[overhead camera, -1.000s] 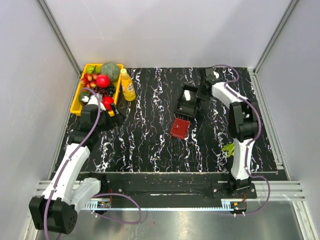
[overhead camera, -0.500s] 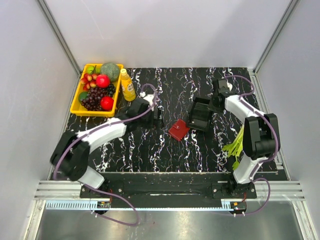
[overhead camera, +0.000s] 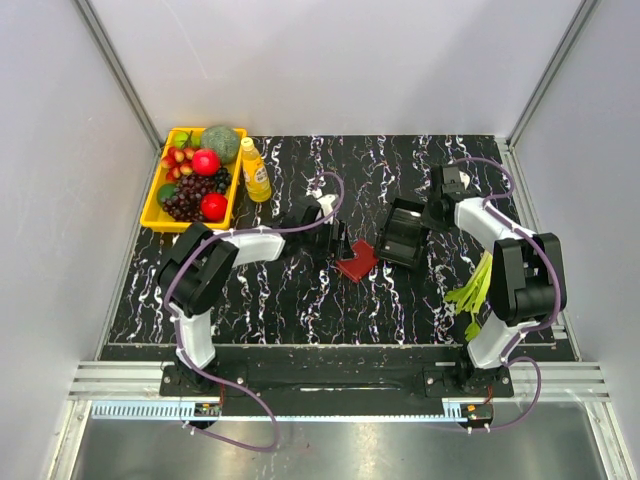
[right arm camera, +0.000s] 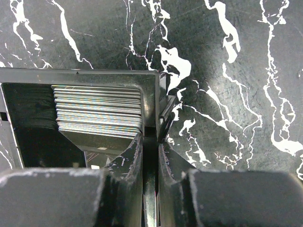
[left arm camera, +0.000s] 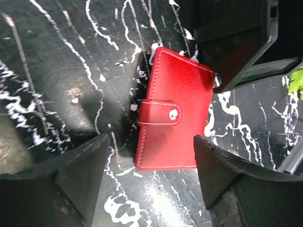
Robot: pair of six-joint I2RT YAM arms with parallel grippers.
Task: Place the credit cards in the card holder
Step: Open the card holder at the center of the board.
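Card holder (left arm camera: pixel 173 109): closed, snap strap facing up, flat on the marbled table (overhead camera: pixel 270 300), just beside the black tray (right arm camera: pixel 151 80).
Long axis: crosswise to the line between the left fingers, slightly tilted, far end toward the tray.
Credit cards (right arm camera: pixel 99 111): stacked inside the tray, edges showing.
Left gripper (left arm camera: pixel 151 139): jaws wide apart, straddling the card holder; nothing gripped, contact on one side cannot be told.
Right gripper (right arm camera: pixel 151 142): jaws nearly closed, pinching the tray's wall.

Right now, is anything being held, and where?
The right end effector pinches the black tray by its side wall. The left end effector is open around the card holder.
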